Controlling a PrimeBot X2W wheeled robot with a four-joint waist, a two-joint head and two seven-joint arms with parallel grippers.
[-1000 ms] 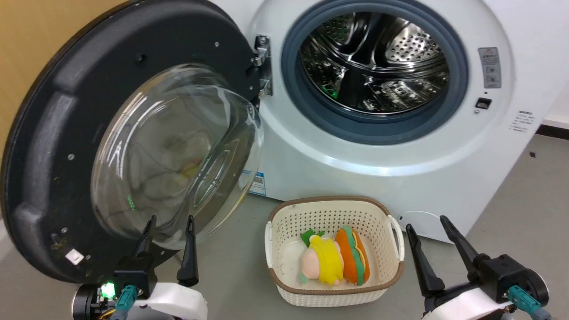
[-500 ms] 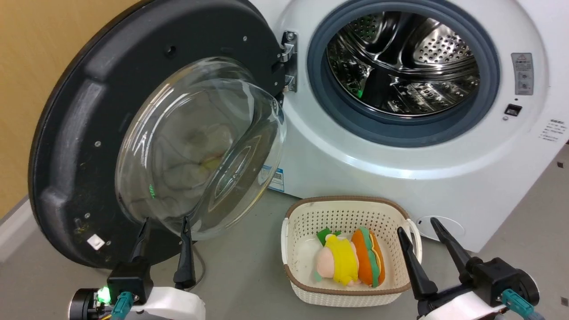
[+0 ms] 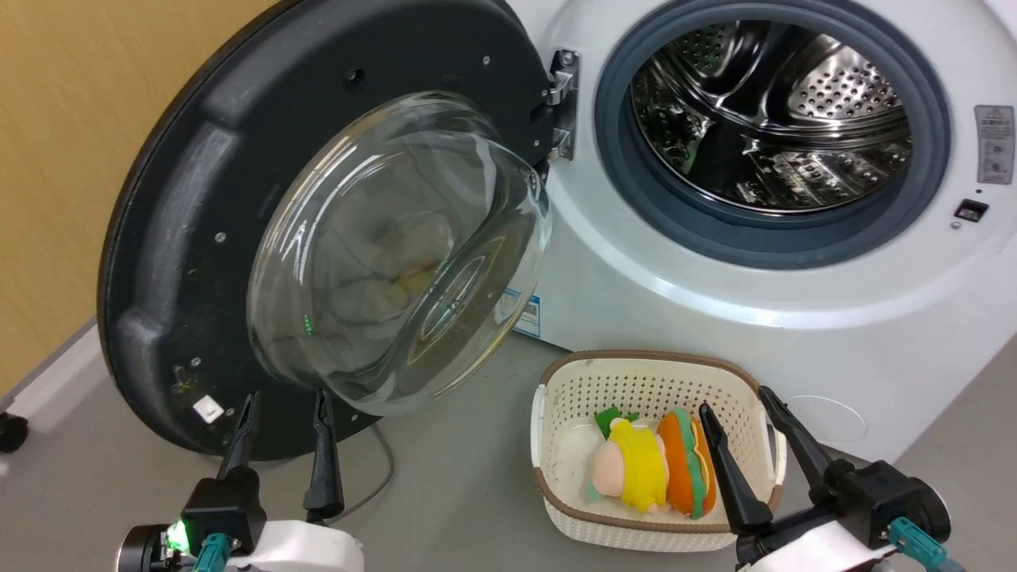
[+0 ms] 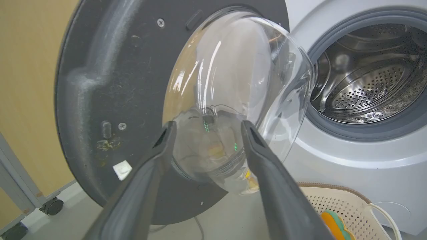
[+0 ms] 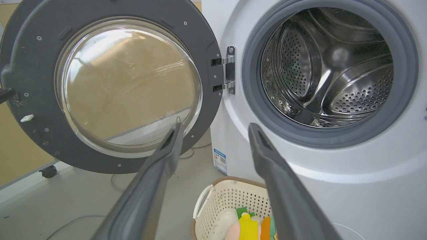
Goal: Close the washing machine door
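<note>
The head camera has turned left. In its view the washing machine door (image 3: pixel 199 238) stands wide open beside the washing machine (image 3: pixel 715 302), and the left gripper (image 3: pixel 287 393) and right gripper (image 3: pixel 733 398) are spread and empty. In the left wrist view the fingers seem clear of the door.

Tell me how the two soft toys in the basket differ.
The yellow toy has a pink rounded end; the orange toy has green stripes. The yellow toy lies left; the orange toy right, partly behind the right hand. Both lie side by side in the cream basket.
</note>
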